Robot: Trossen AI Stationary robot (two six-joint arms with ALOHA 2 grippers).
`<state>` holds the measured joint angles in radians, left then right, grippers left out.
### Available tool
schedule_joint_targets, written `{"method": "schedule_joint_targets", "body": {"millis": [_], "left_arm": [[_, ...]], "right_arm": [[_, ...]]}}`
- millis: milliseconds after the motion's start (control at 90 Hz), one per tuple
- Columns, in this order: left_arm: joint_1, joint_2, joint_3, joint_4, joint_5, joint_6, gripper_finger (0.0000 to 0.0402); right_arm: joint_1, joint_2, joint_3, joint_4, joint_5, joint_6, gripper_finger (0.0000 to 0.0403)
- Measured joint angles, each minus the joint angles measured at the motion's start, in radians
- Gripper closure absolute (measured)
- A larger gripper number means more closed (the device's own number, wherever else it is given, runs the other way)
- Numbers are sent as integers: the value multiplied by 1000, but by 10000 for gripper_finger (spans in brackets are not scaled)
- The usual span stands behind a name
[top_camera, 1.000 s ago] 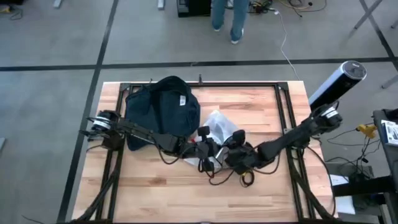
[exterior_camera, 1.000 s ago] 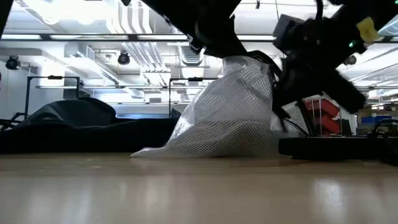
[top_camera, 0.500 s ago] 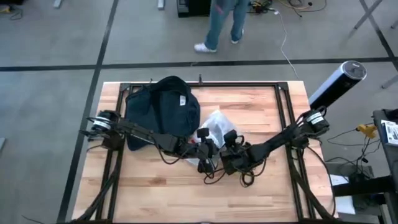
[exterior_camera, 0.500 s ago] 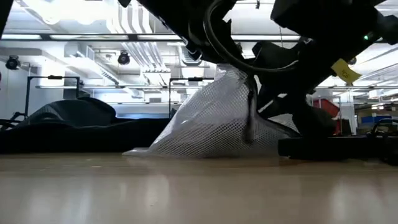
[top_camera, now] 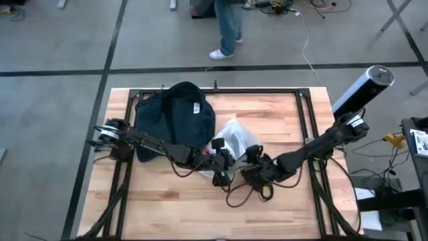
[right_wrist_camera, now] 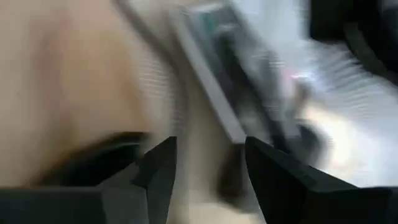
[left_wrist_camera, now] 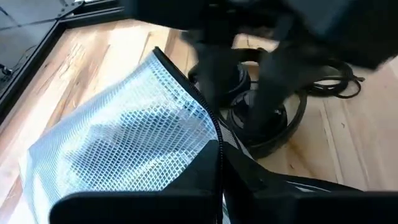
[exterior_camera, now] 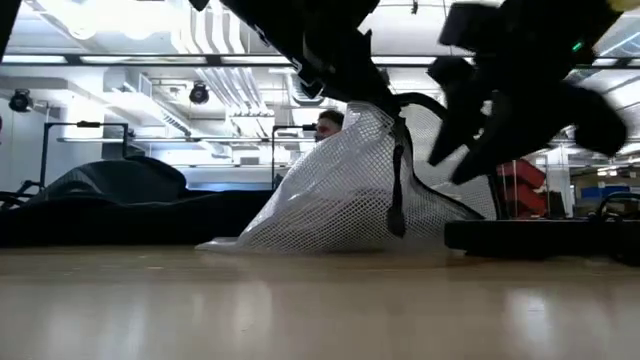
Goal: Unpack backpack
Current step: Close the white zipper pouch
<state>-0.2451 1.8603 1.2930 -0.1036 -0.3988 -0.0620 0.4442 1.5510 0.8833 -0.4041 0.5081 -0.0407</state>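
The dark navy backpack (top_camera: pixel 175 115) lies slumped at the table's far left, untouched. A silvery mesh pouch (top_camera: pixel 235 136) (exterior_camera: pixel 340 195) stands near the middle, its top raised and its bottom edge on the wood. My left gripper (top_camera: pixel 217 163) (exterior_camera: pixel 345 70) is shut on it. Black headphones (left_wrist_camera: pixel 264 115) with cables (top_camera: pixel 239 194) lie just to the right of the pouch. My right gripper (top_camera: pixel 257 175) (right_wrist_camera: pixel 208 171) hovers open over the headphones, nothing between its fingers. My left gripper pinches the pouch's black zip edge (left_wrist_camera: pixel 219 163) at the pouch's raised top between its two fingers. The fingers slant down from the table's left. The pouch hangs tent-like below the hold, with its lower edge (exterior_camera: pixel 300 245) resting on the table.
A black metal frame (top_camera: pixel 304 117) runs along the table's far and side edges. A grey cylinder (top_camera: pixel 361 90) stands off the far right corner. A person (top_camera: pixel 227 27) walks on the floor beyond the table. The near half of the tabletop (top_camera: pixel 200 214) is bare wood.
My right gripper has gone toward the table's left and down at the pouch, then drawn back right and up. A black cord now hangs in front of the pouch, and the cable loop on the table has shifted. The pouch's top has moved slightly left.
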Motion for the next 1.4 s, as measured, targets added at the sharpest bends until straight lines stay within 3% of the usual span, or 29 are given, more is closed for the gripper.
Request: {"method": "schedule_joint_targets", "body": {"millis": [211,522,667,878,1244,1400], "left_arm": [[0,0,0,-5,0,-70,402],[0,-27,0,-31,-1,-148,402],[-1,-76,0,-133,-6,-211,393],[-19,-144,0,-291,-11,-267,322],[-162,-145,-5,-304,-10,-313,179],[-298,-130,-105,-145,-208,-333,154]], "right_arm": [[42,-30,-5,-11,-194,57,243],[41,-30,-5,88,-194,-169,266],[40,-30,-5,115,-194,-224,277],[40,-30,-5,129,-194,-227,284],[42,-30,-34,253,-195,-222,262],[53,-25,-34,283,-194,-232,262]]}}
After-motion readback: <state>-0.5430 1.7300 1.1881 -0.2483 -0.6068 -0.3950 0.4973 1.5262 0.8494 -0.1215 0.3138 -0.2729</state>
